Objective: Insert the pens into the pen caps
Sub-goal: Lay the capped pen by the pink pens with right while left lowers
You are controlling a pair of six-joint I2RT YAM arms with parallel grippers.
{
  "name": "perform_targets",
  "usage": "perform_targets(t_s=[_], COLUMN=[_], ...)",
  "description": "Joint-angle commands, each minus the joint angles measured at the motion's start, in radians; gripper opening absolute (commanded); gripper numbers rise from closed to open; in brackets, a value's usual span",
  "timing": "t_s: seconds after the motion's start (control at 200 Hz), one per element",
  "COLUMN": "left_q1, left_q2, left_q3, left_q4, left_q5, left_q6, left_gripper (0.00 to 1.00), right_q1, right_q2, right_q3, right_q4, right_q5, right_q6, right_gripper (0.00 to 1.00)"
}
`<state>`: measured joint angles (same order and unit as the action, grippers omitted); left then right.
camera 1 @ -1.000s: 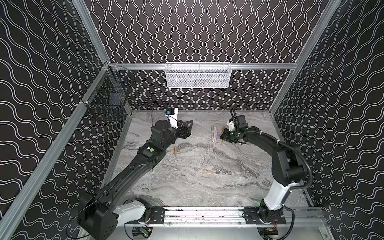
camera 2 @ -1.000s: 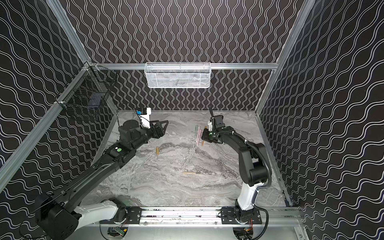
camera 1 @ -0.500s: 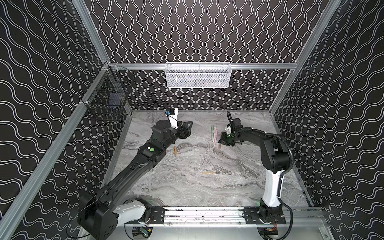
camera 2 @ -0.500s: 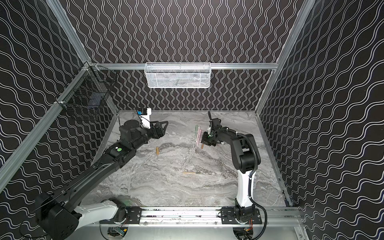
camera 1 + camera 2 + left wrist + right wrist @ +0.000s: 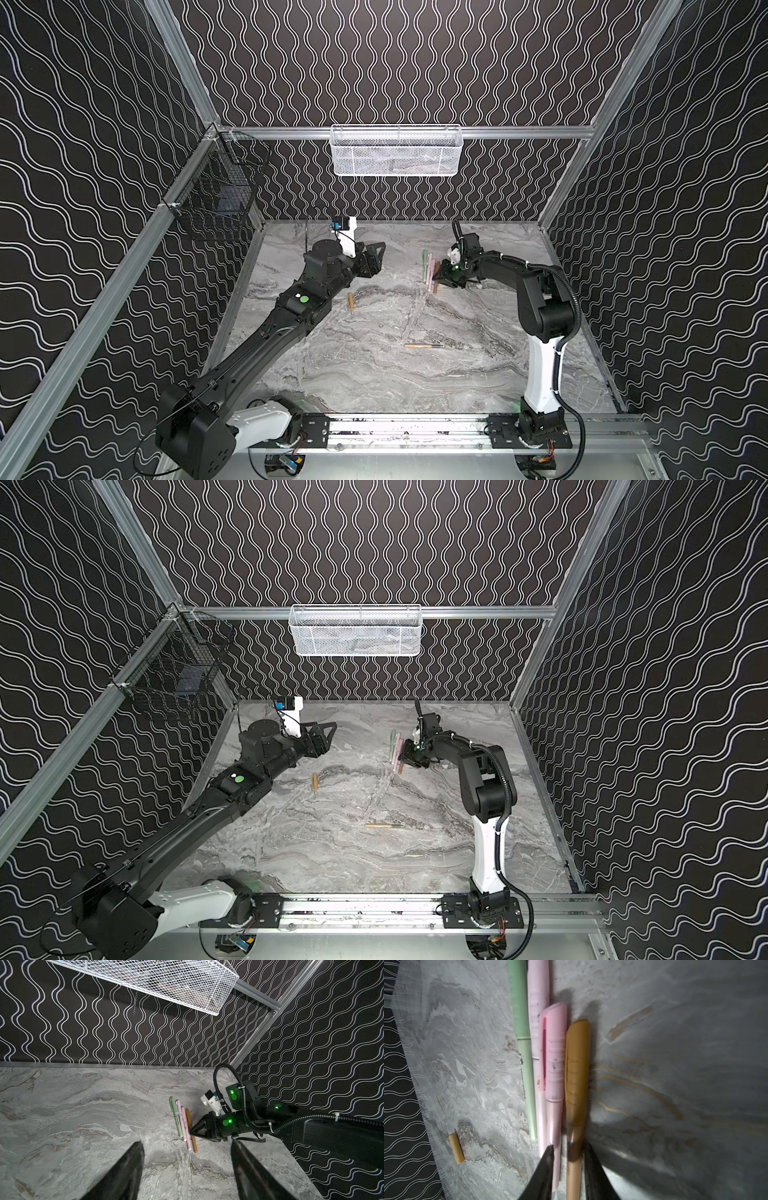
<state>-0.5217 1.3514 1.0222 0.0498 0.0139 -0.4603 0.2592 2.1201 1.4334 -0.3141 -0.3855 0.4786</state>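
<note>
Right tool (image 5: pixel 568 1147) is down at the table (image 5: pixel 478 374), jaws a little apart, straddling the barrel of the capped tan pen (image 5: pixel 576 1064). I see a gap on one side, so no clamp. That pen ends a row near the back edge, right of middle: green pen (image 5: pixel 522 1043), two pink pens (image 5: pixel 554 1053), then it, side by side, all capped. Left tool (image 5: pixel 186 1142) hangs over the table's back left part, jaws wide with nothing between. A loose cap (image 5: pixel 351 301) lies a little left of mid-table. An uncapped tan pen (image 5: pixel 424 345) lies nearer the front edge.
</note>
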Motion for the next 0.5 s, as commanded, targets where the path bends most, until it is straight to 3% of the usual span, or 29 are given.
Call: perform_targets(t_s=[0.0, 0.27, 0.38, 0.496], left_q1=[0.003, 0.006, 0.014, 0.081], left_q2=[0.005, 0.036, 0.084, 0.147], left_q3=[0.010, 0.076, 0.156, 0.198], left_q4=[0.026, -0.099, -0.263, -0.440], left_q5=[0.018, -0.079, -0.132, -0.114], left_q6=[0.009, 0.094, 0.143, 0.089], left_gripper=[0.69, 0.69, 0.66, 0.61], right_q1=[-0.001, 0.001, 0.013, 0.042], right_q2=[-0.023, -0.215, -0.326, -0.450], right_q3=[-0.017, -0.091, -0.170, -0.251], right_q4=[-0.026, -0.045, -0.037, -0.016], right_q5=[0.025, 0.100, 0.113, 0.117], right_q6=[0.007, -0.049, -0.061, -0.066], right_gripper=[0.27, 0.36, 0.36, 0.36])
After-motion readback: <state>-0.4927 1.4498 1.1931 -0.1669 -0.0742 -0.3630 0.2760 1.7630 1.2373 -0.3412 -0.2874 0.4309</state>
